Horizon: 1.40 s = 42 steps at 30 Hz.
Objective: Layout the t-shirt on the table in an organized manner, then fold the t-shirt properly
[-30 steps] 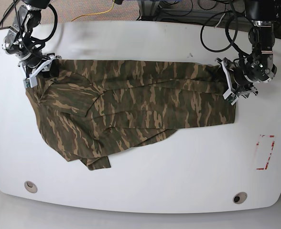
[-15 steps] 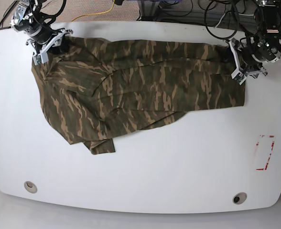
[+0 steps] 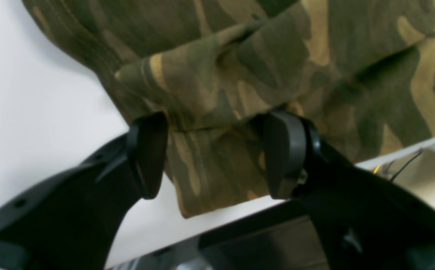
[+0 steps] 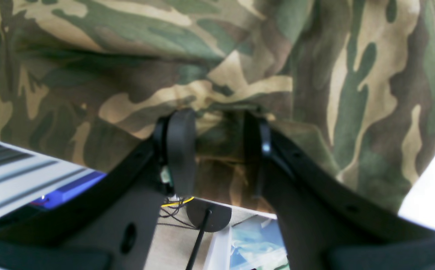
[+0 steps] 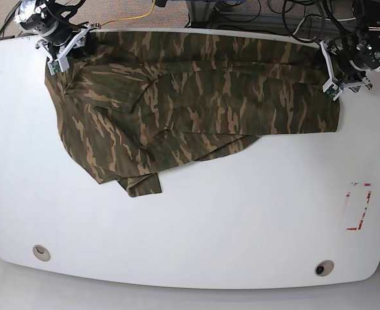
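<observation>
The camouflage t-shirt (image 5: 196, 103) is stretched wide across the far part of the white table (image 5: 242, 219), its top edge along the far rim and a folded sleeve part hanging toward the middle. In the base view my left gripper (image 5: 333, 72) is open at the shirt's right end and my right gripper (image 5: 62, 53) is open at its left end. The left wrist view shows bunched t-shirt (image 3: 240, 56) cloth between my left gripper (image 3: 217, 153) fingers. In the right wrist view, t-shirt (image 4: 202, 56) fabric lies between my right gripper's parted fingers.
A red tape outline (image 5: 358, 206) marks the table's right side. Two round grommet holes (image 5: 41, 252) (image 5: 324, 267) sit near the front edge. Cables and equipment lie beyond the far rim.
Both grippers have moved toward the table's far edge, dragging the shirt with them. The shirt's top edge now lies along the far rim.
</observation>
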Available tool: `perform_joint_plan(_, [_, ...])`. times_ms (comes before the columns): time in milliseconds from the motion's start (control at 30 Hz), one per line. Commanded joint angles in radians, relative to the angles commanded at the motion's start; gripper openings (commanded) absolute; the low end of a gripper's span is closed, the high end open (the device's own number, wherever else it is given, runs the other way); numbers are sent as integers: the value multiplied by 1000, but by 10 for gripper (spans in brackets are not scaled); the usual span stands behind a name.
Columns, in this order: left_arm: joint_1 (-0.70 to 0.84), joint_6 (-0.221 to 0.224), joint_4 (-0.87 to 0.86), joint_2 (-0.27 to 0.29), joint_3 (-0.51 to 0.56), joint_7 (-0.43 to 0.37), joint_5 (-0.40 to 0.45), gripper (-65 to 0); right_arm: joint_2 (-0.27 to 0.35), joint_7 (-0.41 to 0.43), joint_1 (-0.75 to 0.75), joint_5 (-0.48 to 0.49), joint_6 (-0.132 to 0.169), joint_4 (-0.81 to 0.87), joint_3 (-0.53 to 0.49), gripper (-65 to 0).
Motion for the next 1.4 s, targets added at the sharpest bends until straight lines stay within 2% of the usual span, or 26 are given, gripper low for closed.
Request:
perform_joint_plan(133, [-11, 0, 49, 0, 0, 15, 0, -271, -20, 0, 6, 0, 0, 72, 0, -442])
perform_joint_plan(333, [-100, 0, 94, 5, 0, 124, -2, -271, -25, -2, 52, -2, 0, 155, 0, -438])
perform_joint_plan(467, [-161, 0, 120, 6, -2, 149, -2, -271, -23, -20, 124, -6, 0, 157, 0, -338])
perform_joint_plan(667, [-247, 0, 126, 9, -2, 150, -3, -268, -21, -153, 293, -11, 0, 153, 0, -152])
perform_joint_plan(700, [-275, 0, 124, 25, -2, 150, -3, -267, -21, -176, 338, -12, 0, 150, 0, -117])
perform_joint_plan(800, [-338, 0, 118, 68, -2, 152, 0, -258, -20, -221, 417, -31, 0, 140, -8, -82])
perform_joint_plan(1000, [-437, 1, 87, 146, -2, 184, 3, -149, -49, -296, 525, -124, 0, 123, -17, -81])
perform_joint_plan(1167, [-525, 4, 18, 215, -2, 215, 5, -143, -66, -293, 542, -203, 0, 120, -72, -81])
perform_joint_plan(1233, [-551, 21, -15, 244, -2, 215, 5, -143, -68, -292, 540, -213, 0, 118, -86, -81])
perform_joint_plan(1300, [-583, 64, -61, 276, 5, 213, 5, -143, -68, -292, 535, -210, 0, 117, -91, -81])
perform_joint_plan(1400, [-628, 102, -149, 313, 28, 210, 5, -143, -74, -292, 526, -210, 0, 115, -91, -81])
